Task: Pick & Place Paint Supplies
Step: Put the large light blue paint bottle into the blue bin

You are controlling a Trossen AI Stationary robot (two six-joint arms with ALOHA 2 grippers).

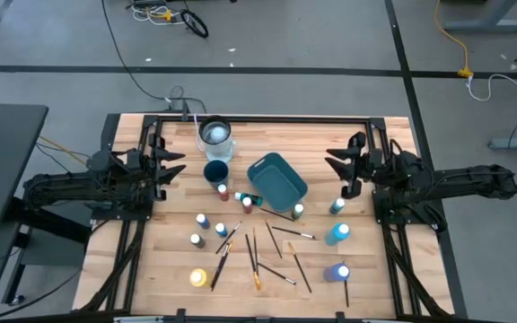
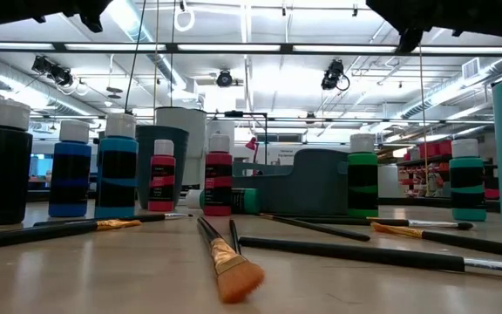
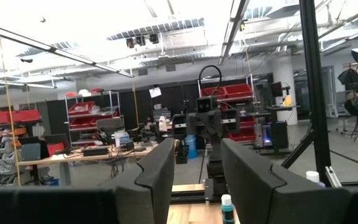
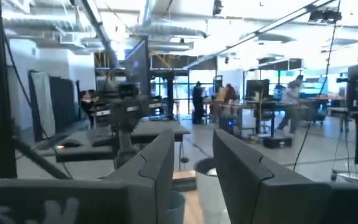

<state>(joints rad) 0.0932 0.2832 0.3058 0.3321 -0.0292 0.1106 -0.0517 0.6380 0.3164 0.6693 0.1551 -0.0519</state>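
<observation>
Both arms hang raised at the sides of the wooden surface (image 1: pixel 164 269), away from the supplies, which reads as a waiting pose with nothing picked yet. The left tool (image 1: pixel 174 163) sits at the left middle of the overhead frame, the right tool (image 1: pixel 337 162) at the right middle; each has its fingers apart with only air between them, as both wrist views show, and each points inward toward the other.

The paint bottles (image 1: pixel 202 221) and brushes (image 1: pixel 221 257) lie scattered across the lower centre of the overhead frame, well apart from either tool. The teal tray (image 1: pixel 277 179) stands empty at centre and the dark blue cup (image 1: pixel 215 171) just left of it, probably the places meant to receive them.
</observation>
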